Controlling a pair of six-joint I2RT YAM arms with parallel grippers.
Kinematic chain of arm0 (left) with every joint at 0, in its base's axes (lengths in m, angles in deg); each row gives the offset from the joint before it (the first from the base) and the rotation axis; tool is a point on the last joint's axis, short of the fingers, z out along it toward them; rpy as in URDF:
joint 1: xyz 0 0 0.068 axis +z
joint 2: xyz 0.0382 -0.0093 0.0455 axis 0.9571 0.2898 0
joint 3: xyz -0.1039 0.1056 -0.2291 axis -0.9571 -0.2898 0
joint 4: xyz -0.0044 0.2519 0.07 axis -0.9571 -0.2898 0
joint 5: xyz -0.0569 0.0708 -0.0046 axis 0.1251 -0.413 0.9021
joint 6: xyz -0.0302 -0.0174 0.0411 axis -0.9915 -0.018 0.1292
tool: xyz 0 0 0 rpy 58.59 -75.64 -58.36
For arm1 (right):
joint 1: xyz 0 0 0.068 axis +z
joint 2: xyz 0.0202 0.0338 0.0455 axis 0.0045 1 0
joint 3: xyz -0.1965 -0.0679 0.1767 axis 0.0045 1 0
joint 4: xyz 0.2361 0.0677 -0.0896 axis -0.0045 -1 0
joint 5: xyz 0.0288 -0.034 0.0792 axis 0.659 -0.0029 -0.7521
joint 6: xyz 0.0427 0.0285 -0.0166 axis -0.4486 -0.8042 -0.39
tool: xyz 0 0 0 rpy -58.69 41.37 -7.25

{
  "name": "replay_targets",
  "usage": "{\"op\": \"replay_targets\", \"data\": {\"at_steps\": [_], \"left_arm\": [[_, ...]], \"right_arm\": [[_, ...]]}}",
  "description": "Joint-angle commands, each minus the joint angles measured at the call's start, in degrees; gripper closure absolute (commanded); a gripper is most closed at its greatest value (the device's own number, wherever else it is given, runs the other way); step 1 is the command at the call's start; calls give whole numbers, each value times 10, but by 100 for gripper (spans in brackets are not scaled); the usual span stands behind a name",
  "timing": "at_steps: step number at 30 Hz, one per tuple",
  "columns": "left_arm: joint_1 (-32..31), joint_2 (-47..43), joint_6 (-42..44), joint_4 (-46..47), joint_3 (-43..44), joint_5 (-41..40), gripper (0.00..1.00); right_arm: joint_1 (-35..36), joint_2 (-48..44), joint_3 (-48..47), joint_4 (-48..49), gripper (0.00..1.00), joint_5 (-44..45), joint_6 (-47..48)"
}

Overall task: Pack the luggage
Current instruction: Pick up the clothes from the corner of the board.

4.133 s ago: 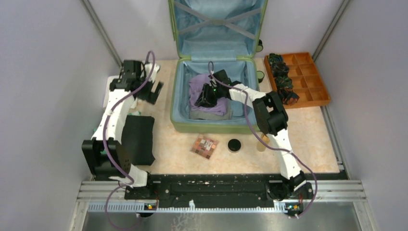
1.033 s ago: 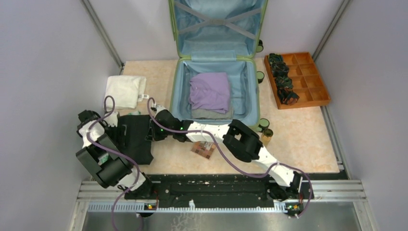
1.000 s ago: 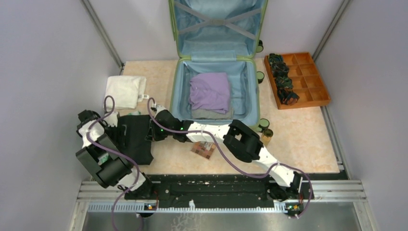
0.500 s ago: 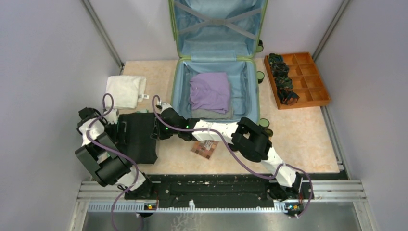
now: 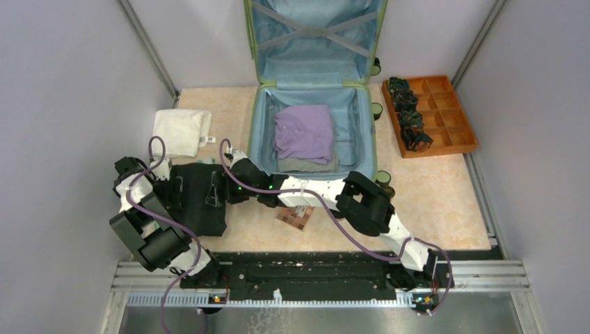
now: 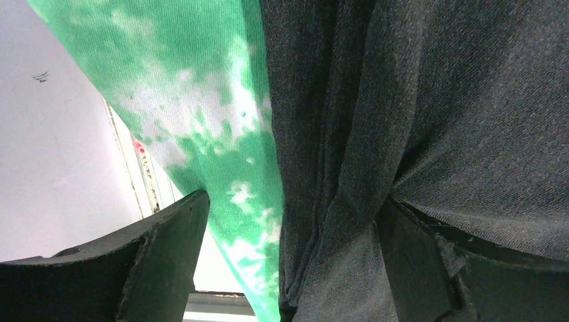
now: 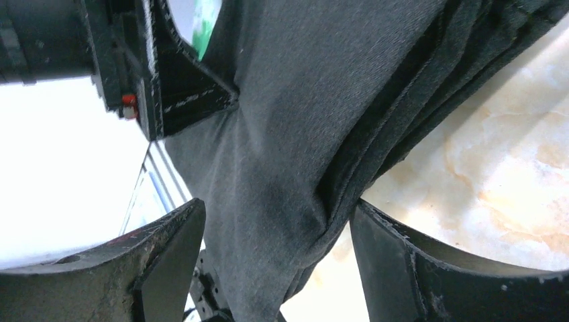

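A: Where is the suitcase?

B: The suitcase (image 5: pixel 259 125) lies open at the back middle of the desk (image 5: pixel 445 202). Its lid (image 5: pixel 313 42) stands up against the rear wall. In the base, a purple garment (image 5: pixel 304 132) sits on top of a grey one (image 5: pixel 306 165).

A: Left end effector?

B: The left end effector (image 6: pixel 295 204) is at the left edge of a folded dark garment (image 5: pixel 198 205), on the desk left of the suitcase. Its fingers are spread wide. In the wrist view, dark cloth and a green-and-white mottled cloth (image 6: pixel 208 100) lie between them. A bright gap shows beside one finger, so nothing is pinched.

A: Right?

B: The right end effector (image 7: pixel 278 206) is reached across to the same garment's right edge. Its fingers are spread too, with a fold of the dark cloth between them and marbled desk showing beside one finger.

A: Other items?

B: A white folded cloth (image 5: pixel 182 131) lies behind the dark garment, near the left wall. A small patterned palette (image 5: pixel 296 214) is in front of the suitcase, just beside the right arm. An orange tray (image 5: pixel 467 136) sits right of the suitcase, with dark items in its left compartments.
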Motion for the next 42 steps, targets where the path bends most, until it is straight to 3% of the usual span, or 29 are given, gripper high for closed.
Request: {"op": "replay_targets", "data": {"at_steps": [1,5,9,16,22,25,33,38,42], "left_arm": [[7,51,41,147,-41,-127,3],[7,55,43,147,-40,-126,4],[8,59,45,148,-40,-127,4],[8,62,49,147,-41,-127,4],[8,59,53,146,-43,-128,4],[8,59,55,146,-42,-128,4],[8,66,54,145,-39,-128,5],[8,63,57,145,-40,-133,5],[8,62,59,144,-37,-138,5]], "right_arm": [[9,25,-56,-115,21,84,-21],[42,17,-97,-215,18,195,-7],[52,-13,-56,-230,17,249,-40],[59,-1,-27,-143,15,199,-72],[41,52,-26,-3,17,118,-95],[33,65,-23,42,22,82,-108],[32,41,12,105,32,90,-94],[30,17,-12,96,55,102,-37],[30,-9,-16,79,63,128,0]]}}
